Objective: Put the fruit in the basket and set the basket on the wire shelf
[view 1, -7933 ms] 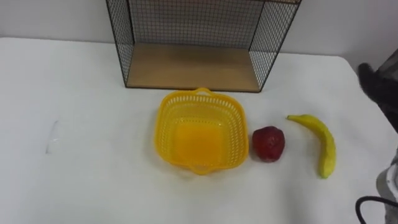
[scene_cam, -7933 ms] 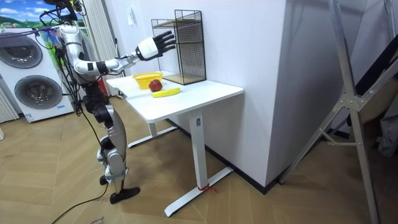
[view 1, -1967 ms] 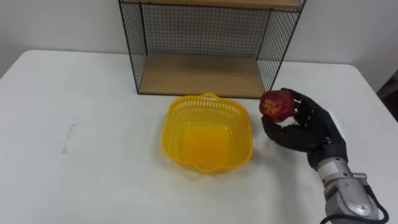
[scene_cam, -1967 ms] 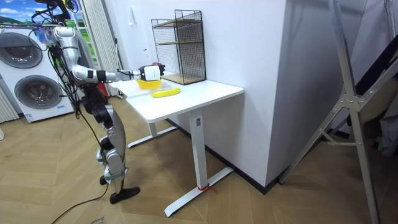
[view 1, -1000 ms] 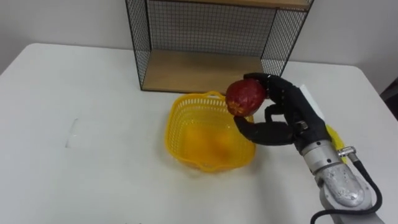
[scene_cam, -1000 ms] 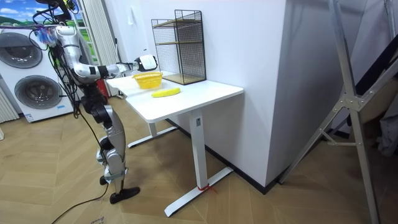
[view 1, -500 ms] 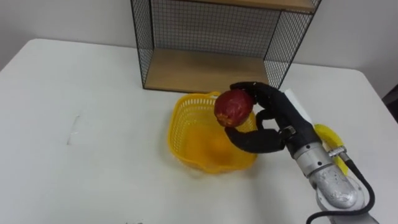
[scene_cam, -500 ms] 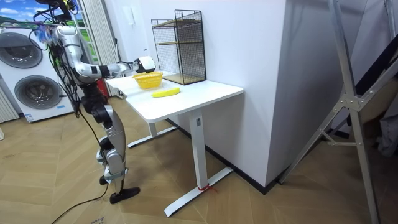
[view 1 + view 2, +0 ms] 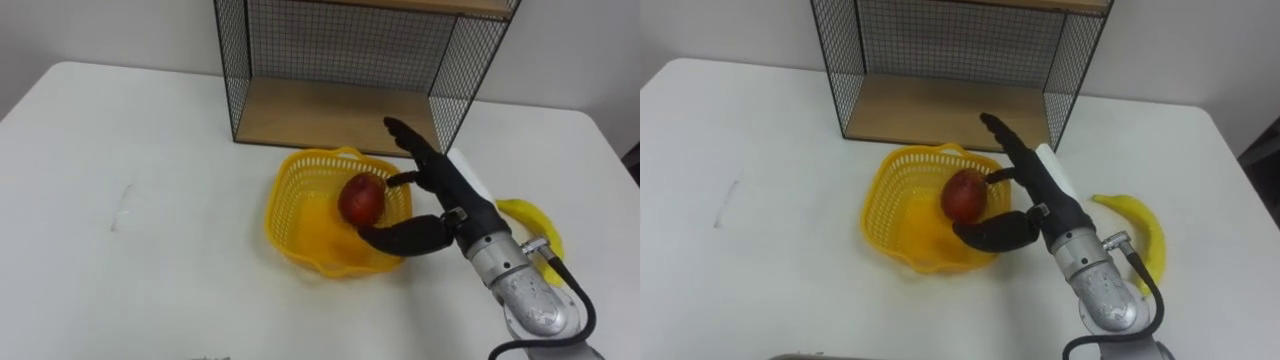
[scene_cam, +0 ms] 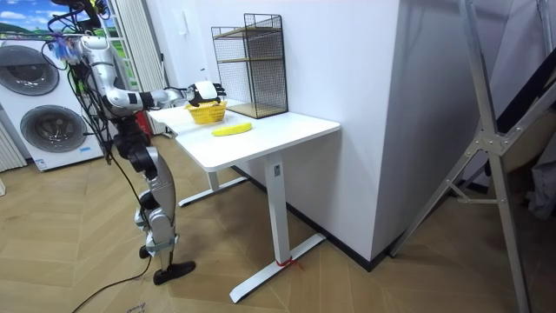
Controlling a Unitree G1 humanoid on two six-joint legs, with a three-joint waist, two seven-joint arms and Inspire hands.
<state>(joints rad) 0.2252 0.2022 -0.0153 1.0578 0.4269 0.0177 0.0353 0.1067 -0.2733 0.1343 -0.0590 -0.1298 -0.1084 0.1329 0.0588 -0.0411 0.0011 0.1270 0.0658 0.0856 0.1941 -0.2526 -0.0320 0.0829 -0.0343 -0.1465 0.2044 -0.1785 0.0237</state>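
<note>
While the right hand is hanging open, fingers straight, over the basket rim, the apple is sitting inside, just off the palm. I'm planning to lift straight up, thumb clear of the rim, w/o nudging it. The banana is lying beside the wrist's outer side, long axis approx. along the forearm.

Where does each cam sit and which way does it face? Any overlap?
Left eye view: robot's head, looking down at the white table, yellow basket and wire shelf; right hand and forearm enter lower right.
Right eye view: same head, slightly offset, same aim, same arm.
Room view: off in the room, facing the table; whole robot stands at the room view's left.
Shared: all three show basket, banana, shelf.
</note>
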